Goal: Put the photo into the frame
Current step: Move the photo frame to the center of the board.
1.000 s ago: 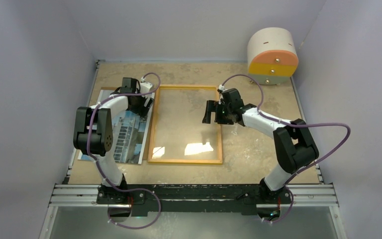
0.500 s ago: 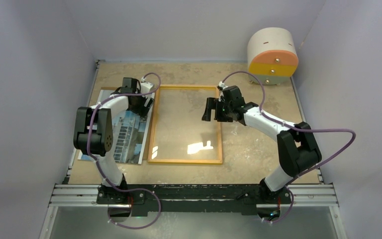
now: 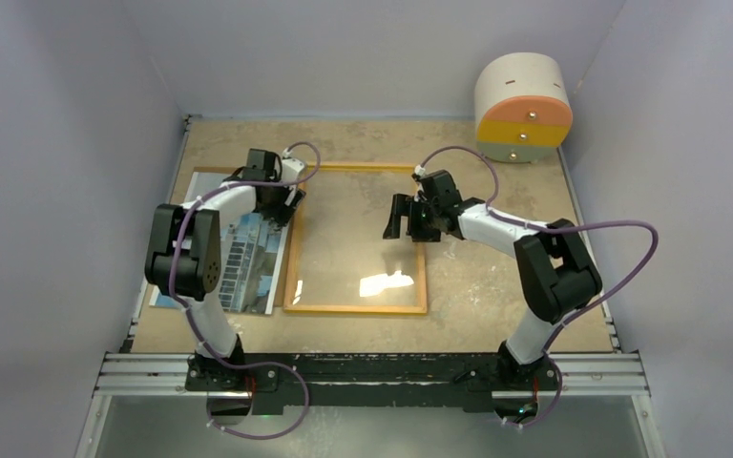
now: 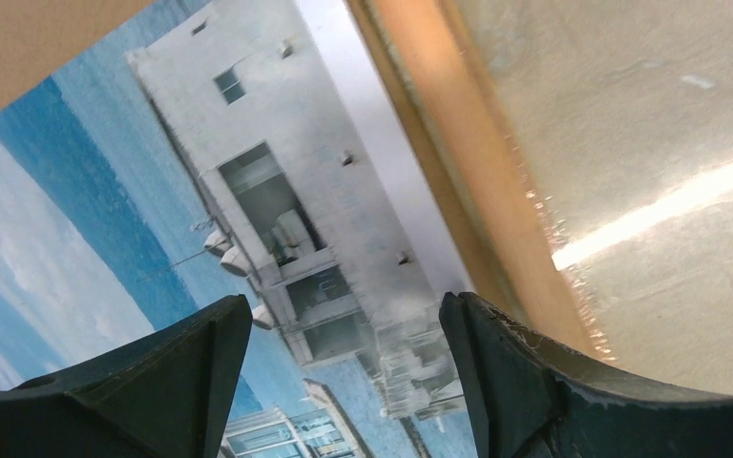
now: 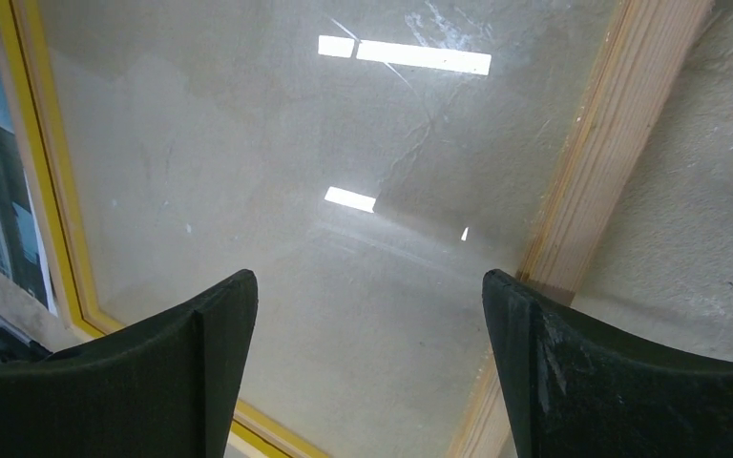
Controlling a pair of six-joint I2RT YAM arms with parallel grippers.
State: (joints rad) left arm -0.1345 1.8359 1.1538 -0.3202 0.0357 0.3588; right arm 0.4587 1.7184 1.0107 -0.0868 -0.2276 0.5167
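Glossy rectangular building photo (image 3: 248, 262) lies beside the thin rectangular wooden frame (image 3: 355, 308); open left gripper (image 3: 282, 202) has edged rightward, open right gripper (image 3: 403, 219) hovers above the frame.

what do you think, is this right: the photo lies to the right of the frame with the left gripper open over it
Not quite. The photo lies to the left of the frame, not the right, as the top external view shows. The rest holds: the left gripper is open over it.
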